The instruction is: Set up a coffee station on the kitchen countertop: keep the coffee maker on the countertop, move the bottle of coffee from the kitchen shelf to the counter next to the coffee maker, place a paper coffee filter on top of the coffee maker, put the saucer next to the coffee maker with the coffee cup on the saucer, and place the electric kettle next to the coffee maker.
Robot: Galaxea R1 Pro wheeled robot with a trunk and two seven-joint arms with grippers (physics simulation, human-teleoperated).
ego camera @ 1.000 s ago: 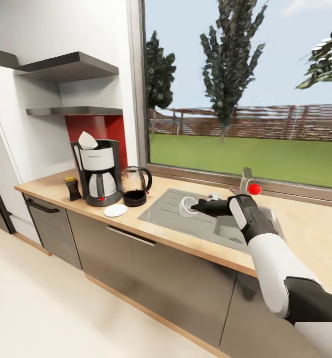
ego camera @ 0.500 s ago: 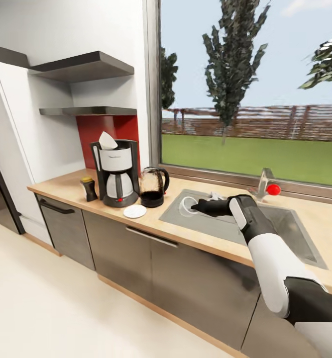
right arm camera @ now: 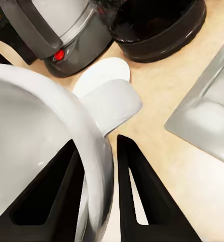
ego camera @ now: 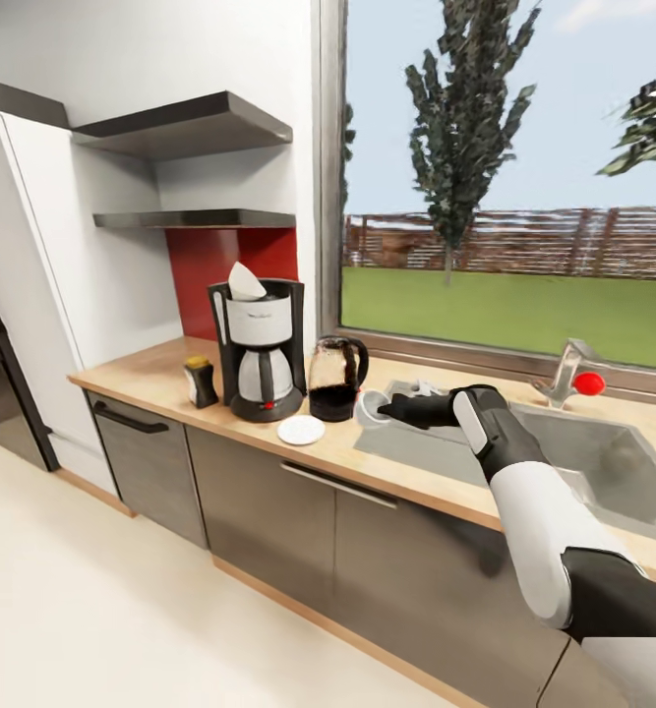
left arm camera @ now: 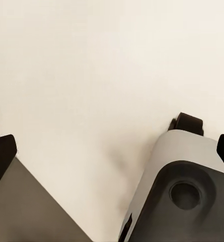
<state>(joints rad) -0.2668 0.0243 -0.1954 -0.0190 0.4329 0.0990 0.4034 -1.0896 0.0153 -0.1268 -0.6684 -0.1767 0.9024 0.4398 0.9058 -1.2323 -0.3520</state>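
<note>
The black coffee maker (ego camera: pixel 262 352) stands on the wood-look countertop (ego camera: pixel 150 374) with the white paper coffee filter (ego camera: pixel 246 283) on top. The bottle of coffee (ego camera: pixel 201 381) is at its left and the glass electric kettle (ego camera: pixel 334 379) at its right. In front of them lies the white saucer (ego camera: pixel 301 430), bare. My right gripper (ego camera: pixel 388 408) is shut on the rim of the white coffee cup (ego camera: pixel 371 408), held just right of the kettle, above the counter by the sink's left edge. Up close, the cup (right arm camera: pixel 46 151) sits between the black fingers (right arm camera: pixel 139 191), with the saucer (right arm camera: pixel 99 75) beyond. My left gripper (left arm camera: pixel 112 151) hangs open over the floor.
A steel sink (ego camera: pixel 583 457) with a faucet (ego camera: pixel 566 366) and red knob (ego camera: pixel 590 383) lies right of the cup. Two dark shelf boards (ego camera: pixel 195 218) hang above the coffee maker. A white tall cabinet (ego camera: pixel 32 295) stands at the left. My own base (left arm camera: pixel 177 186) is under the left wrist.
The camera has swung, shifting the whole scene rightward. My right gripper has carried the cup from over the sink to beside the kettle, nearer the saucer.
</note>
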